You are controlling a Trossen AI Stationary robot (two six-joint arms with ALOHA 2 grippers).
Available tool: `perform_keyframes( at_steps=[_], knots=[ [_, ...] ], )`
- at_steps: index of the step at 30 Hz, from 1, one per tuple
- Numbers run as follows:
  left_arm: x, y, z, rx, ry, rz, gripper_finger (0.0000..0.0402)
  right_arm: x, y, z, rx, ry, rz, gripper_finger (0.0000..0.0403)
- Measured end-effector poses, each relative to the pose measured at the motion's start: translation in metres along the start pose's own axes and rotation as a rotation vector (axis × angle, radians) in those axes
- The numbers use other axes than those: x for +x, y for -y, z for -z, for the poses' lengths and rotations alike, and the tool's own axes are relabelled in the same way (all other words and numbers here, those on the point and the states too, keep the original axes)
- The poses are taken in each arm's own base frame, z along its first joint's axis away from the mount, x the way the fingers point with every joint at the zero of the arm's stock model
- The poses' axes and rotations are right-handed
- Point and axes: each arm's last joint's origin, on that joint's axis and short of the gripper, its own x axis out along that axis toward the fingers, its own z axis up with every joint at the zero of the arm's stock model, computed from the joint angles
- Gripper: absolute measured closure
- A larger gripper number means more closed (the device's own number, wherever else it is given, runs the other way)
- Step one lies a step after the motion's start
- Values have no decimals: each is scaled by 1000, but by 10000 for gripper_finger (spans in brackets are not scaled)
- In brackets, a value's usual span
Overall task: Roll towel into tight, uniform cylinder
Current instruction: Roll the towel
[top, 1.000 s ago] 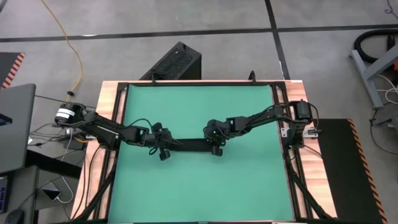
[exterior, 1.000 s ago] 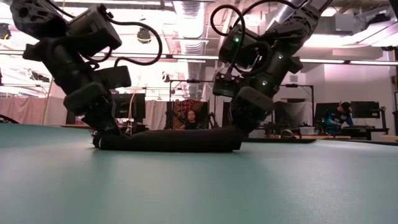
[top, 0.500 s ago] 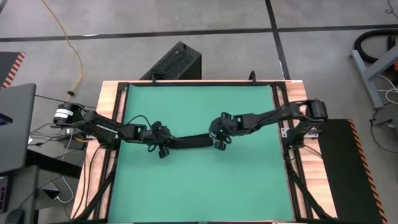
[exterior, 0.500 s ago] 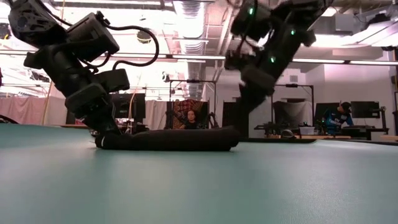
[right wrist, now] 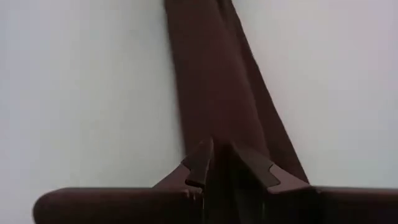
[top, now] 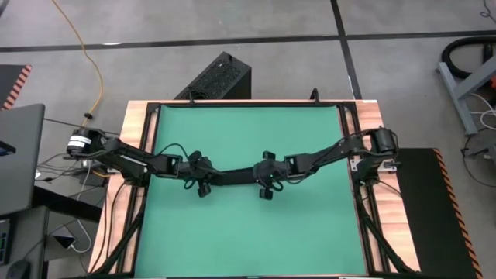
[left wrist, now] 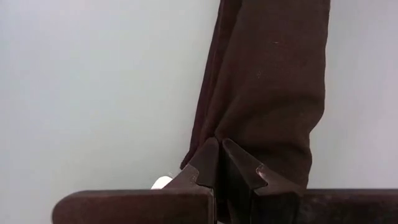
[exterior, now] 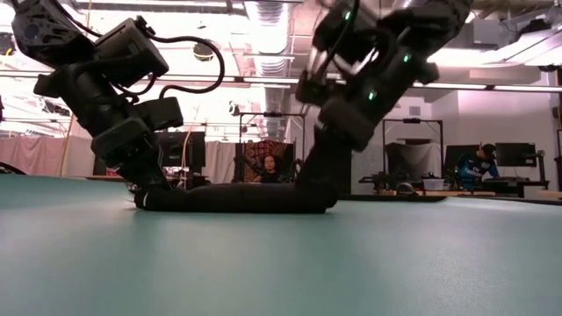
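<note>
The black towel lies on the green mat as a long, narrow roll running left to right; it also shows in the low view. My left gripper is shut at its left end, and a small white tag shows beside the fingers. My right gripper is slightly open above its right end. Both come down toward the roll in the low view, my left gripper and my right gripper. My left gripper has the roll's left end at its shut fingertips, slanting down from above and the left, pointing along the roll. The fingers hide what is pinched. The roll rests on the mat. My right gripper is above the roll's right end with its fingertips slightly apart, slanting down from above and the right, pointing along the roll. The end stays on the mat.
A black ribbed box stands on the floor beyond the table's far edge. A laptop sits left of the table. Bare mat lies near and far of the roll. People sit at desks in the room behind.
My right gripper rose off the towel's right end and went toward the far right, then came back over that end, a little further left than before. The towel's right end shifted slightly toward the far edge and back. The left end stayed put.
</note>
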Motion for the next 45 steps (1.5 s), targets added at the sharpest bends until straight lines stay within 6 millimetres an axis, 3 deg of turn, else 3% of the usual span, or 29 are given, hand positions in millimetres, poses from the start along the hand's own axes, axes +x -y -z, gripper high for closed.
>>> perform_keyframes(
  at_steps=[7, 17, 24, 32, 37, 45],
  knots=[
    [0, 0, 0, 8, -5, 14, 401, 20, 22, 9, 42, -40, 50, 328],
    [-5, 4, -5, 11, 3, 56, 401, 27, 42, 17, 240, -121, 28, 328],
    [-45, 17, -29, 33, 89, 108, 401, 50, 33, 31, 234, -134, 13, 328],
    [-81, 25, -36, 39, 303, -4, 401, 56, 30, 35, 324, -140, 11, 328],
    [-78, 25, -26, 11, 264, -10, 401, 56, 28, 33, 347, -116, -8, 328],
    [-49, 40, 0, 1, 57, 154, 401, 56, 27, 32, 350, -106, -20, 328]
  ],
)
